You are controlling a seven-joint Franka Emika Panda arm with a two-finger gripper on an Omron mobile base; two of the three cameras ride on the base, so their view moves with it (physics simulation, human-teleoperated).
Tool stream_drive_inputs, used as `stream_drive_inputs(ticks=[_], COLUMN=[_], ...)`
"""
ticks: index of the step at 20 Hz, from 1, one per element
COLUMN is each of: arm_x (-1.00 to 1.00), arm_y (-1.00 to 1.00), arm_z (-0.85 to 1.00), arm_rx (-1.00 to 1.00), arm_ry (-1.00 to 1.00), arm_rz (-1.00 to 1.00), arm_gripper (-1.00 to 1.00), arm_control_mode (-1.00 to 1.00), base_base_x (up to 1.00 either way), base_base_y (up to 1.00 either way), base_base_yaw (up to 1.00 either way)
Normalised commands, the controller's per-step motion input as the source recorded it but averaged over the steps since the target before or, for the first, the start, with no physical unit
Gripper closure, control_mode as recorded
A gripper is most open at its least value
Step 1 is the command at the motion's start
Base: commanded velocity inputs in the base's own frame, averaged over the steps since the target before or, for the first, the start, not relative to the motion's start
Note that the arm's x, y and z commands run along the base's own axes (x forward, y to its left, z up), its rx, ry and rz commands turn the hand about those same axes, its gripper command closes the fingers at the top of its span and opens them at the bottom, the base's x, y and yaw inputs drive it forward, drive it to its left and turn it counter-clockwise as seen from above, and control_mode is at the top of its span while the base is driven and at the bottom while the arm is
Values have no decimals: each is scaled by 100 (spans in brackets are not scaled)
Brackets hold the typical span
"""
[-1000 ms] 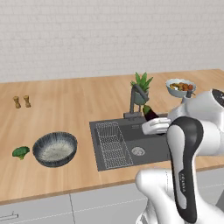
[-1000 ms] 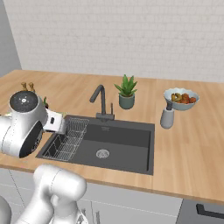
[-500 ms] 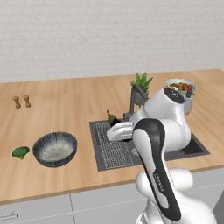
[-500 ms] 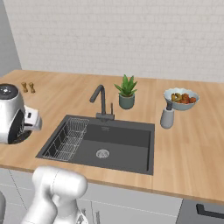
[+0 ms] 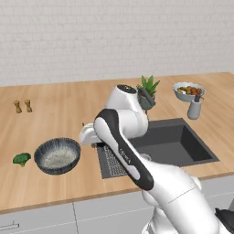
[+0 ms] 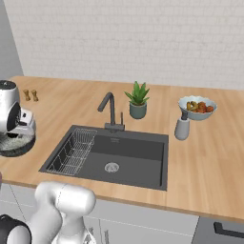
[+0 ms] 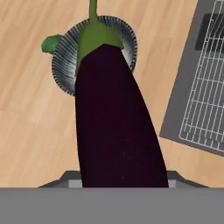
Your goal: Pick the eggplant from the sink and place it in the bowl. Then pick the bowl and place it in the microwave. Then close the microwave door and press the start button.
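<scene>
Having been swung leftward from the sink (image 6: pixel 119 157), the eggplant (image 7: pixel 113 127), clamped in the hand (image 5: pixel 89 135), is carried beside the bowl (image 5: pixel 57 156); release is judged next.

Arm swung left, gripper (image 5: pixel 87 135) clamped on eggplant (image 7: pixel 113 122).

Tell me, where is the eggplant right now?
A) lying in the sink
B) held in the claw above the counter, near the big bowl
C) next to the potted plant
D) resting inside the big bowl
B: in the hand view the eggplant is carried in the claw, with the wooden counter and the bowl beneath and beyond it; it is out of the sink.
</scene>
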Motion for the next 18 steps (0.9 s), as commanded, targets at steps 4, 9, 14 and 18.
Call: stream_drive_inputs(ticks=[4, 9, 14, 18], arm_x=[48, 41, 9, 38], arm_y=[45, 34, 16, 22], arm_z=[-40, -46, -40, -25], arm_rx=[-10, -9, -3, -1], arm_ry=[11, 4, 1, 3], arm_rz=[1, 0, 0, 0], arm_gripper=[100, 100, 100, 100], arm_control_mode=[-100, -100, -100, -100], base_base_x=[0, 0, 0, 0], base_base_y=[0, 0, 0, 0], base_base_yaw=[0, 0, 0, 0])
